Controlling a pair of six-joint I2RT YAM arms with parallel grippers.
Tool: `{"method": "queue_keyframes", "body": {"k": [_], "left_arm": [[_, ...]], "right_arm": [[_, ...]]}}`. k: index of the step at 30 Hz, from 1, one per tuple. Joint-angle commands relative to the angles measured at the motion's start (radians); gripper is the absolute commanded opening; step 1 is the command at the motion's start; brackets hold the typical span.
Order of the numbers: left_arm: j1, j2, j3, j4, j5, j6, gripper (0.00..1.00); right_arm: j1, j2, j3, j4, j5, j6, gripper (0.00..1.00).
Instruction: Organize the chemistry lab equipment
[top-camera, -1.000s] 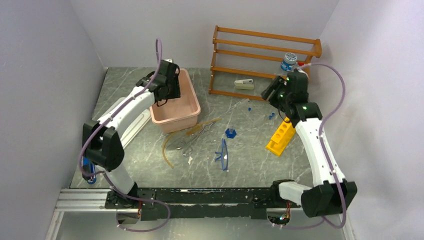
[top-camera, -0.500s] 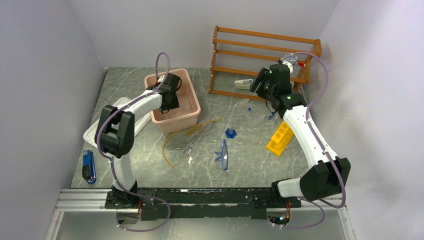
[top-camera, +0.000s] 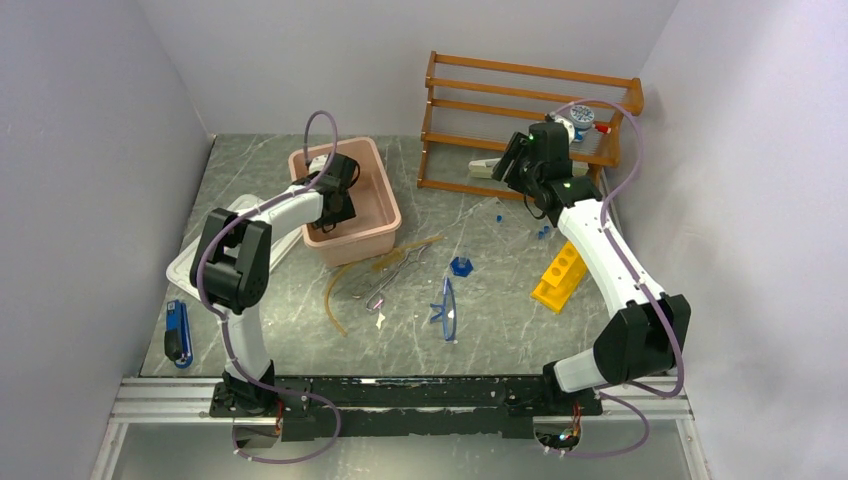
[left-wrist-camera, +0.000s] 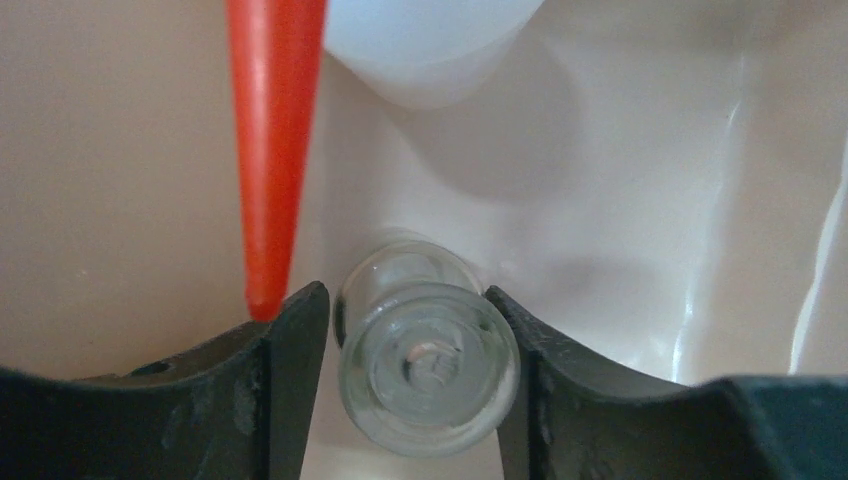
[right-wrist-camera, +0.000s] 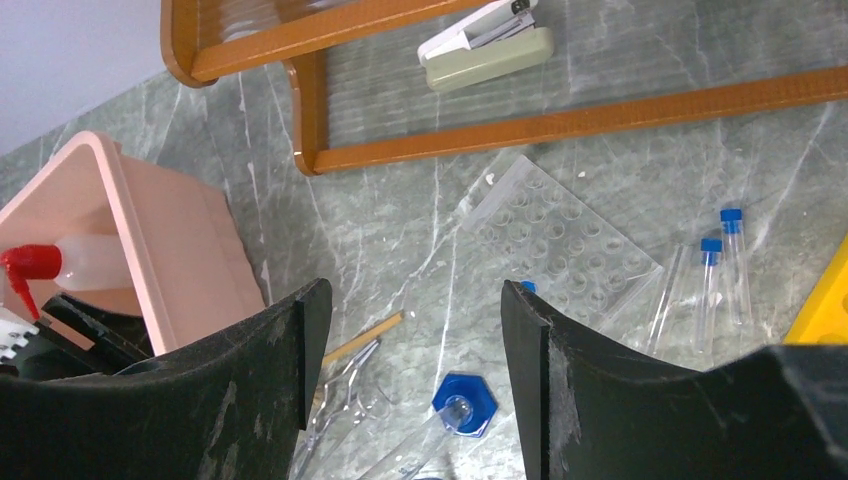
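Note:
My left gripper (top-camera: 335, 205) reaches down into the pink bin (top-camera: 385, 200). In the left wrist view a small glass (left-wrist-camera: 430, 365) lies end-on between its fingers, which stand open; the right finger touches it and a thin gap shows at the left finger. The red-capped wash bottle (left-wrist-camera: 270, 150) stands in the bin just beyond. My right gripper (top-camera: 515, 160) hovers open and empty by the wooden shelf. On the table lie the blue hexagonal piece (top-camera: 460, 266), goggles (top-camera: 444, 310), tongs (top-camera: 385, 285), amber tubing (top-camera: 335, 290) and the yellow rack (top-camera: 560, 275).
The wooden shelf (top-camera: 520, 105) stands at the back with a stapler (right-wrist-camera: 487, 50) under it. A clear well plate (right-wrist-camera: 565, 245) and blue-capped tubes (right-wrist-camera: 715, 280) lie near the yellow rack. A white tray (top-camera: 190, 262) and a blue tool (top-camera: 177, 332) lie at the left.
The left arm has folded and sunk lower into the pink bin, its jaws slackening slightly round the glass. The right gripper has shifted slightly left and back by the shelf.

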Motion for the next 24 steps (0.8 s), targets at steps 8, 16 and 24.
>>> {"method": "queue_keyframes", "body": {"k": [8,16,24], "left_arm": [[0.007,-0.048,0.066,-0.042,-0.035,-0.018,0.76],[0.007,-0.144,0.133,-0.092,-0.017,-0.015,0.78],[0.006,-0.273,0.164,-0.117,-0.039,0.018,0.78]], "right_arm": [[0.015,0.014,0.047,0.014,-0.009,0.003,0.67],[0.019,0.0,0.044,0.01,-0.016,0.006,0.67],[0.02,-0.03,0.034,0.009,-0.032,-0.036,0.67]]}}
